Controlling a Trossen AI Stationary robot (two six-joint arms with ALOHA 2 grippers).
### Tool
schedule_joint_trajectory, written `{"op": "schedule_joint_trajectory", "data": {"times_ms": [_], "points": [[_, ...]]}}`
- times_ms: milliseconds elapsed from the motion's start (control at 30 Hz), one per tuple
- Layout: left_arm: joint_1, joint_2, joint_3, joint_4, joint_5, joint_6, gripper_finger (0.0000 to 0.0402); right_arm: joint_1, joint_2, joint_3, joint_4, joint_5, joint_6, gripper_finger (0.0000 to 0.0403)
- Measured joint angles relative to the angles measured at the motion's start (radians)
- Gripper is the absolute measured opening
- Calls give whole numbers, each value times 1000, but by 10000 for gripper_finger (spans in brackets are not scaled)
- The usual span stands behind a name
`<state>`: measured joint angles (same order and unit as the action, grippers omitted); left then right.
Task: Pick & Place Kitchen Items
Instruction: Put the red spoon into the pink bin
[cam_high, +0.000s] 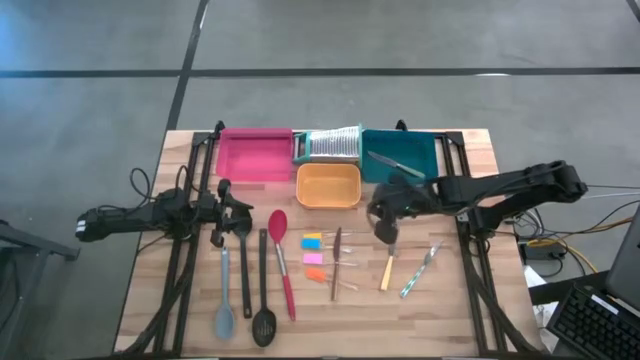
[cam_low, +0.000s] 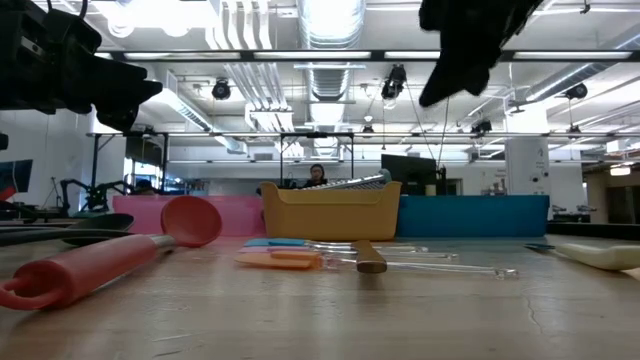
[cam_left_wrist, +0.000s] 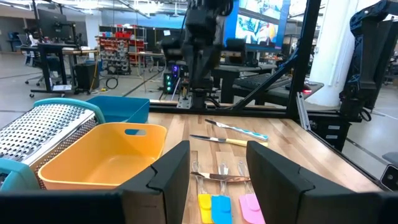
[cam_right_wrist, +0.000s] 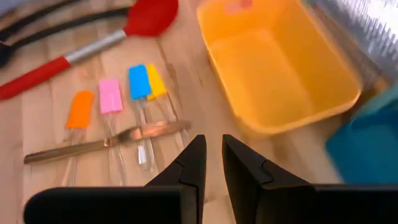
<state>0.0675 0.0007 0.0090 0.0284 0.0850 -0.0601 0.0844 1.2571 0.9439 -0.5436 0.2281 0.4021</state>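
Observation:
Four long utensils lie flat on the table left of centre: one grey-blue (cam_high: 223, 292), two black (cam_high: 263, 290) and one red (cam_high: 284, 266). Right of them lie small yellow and blue (cam_high: 312, 241), orange (cam_high: 314, 257) and pink (cam_high: 316, 273) pieces, then a wood-handled knife (cam_high: 336, 262), a yellow-handled knife (cam_high: 386, 272) and a green-handled knife (cam_high: 420, 270). Another knife (cam_high: 396, 163) lies in the teal tray (cam_high: 425, 150). My right gripper (cam_right_wrist: 213, 155) hangs above the table near the orange tray (cam_high: 328, 186), slanting down, its fingers nearly together with nothing between them. My left gripper (cam_left_wrist: 217, 171) waits open and level at the left.
A pink tray (cam_high: 255, 155) and a silver ribbed grater (cam_high: 331, 146) stand along the far edge beside the teal tray. The orange tray sits just in front of the grater. Bare wood lies along the near edge and at the right.

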Motion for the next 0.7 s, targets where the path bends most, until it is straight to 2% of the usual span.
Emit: {"op": "schedule_joint_trajectory", "data": {"times_ms": [100,300,400,600,700], "points": [[0,0,0,0,0,0,163,17,61,1,3,-4,96,58],[0,0,0,0,0,0,163,97,165,61,1,36,145,75],[0,0,0,0,0,0,163,165,202,76,9,179,168,84],[0,0,0,0,0,0,163,324,304,76,-1,504,328,103],[0,0,0,-1,0,0,163,373,347,68,-21,561,336,112]]}}
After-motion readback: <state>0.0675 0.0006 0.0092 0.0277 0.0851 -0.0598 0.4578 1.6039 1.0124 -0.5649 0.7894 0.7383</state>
